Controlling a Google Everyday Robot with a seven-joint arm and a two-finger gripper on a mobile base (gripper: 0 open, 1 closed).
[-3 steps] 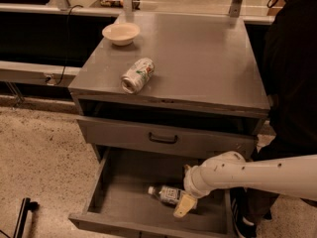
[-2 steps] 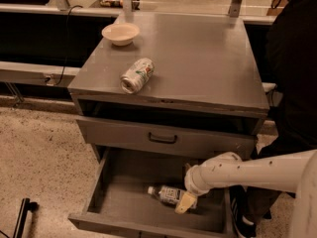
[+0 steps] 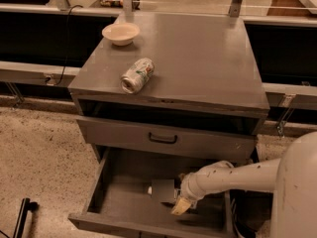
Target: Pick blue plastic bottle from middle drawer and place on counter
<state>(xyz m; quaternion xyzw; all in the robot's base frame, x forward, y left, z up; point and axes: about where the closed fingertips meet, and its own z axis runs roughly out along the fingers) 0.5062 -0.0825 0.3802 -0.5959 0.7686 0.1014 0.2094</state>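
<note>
the desk (image 3: 198, 58) offers a broad flat grey top, roomy toward its right edge, so it suits as the drop spot. below its front edge the middle drawer (image 3: 96, 190) stands pulled out, leaving its floor reachable from above. the white arm (image 3: 237, 175) bends low into it from the right-hand side. a bowl (image 3: 120, 32) sits by the back-left corner and a can (image 3: 137, 75) lies near the front-left edge. the blue plastic bottle (image 3: 161, 191) lies on the drawer floor, cap leftward, just beside the gripper (image 3: 181, 207); whether the gripper is wide or closed i cannot tell.

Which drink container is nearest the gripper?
The blue plastic bottle, beside the gripper down in the middle drawer; the silver can lies up on the counter.
</note>
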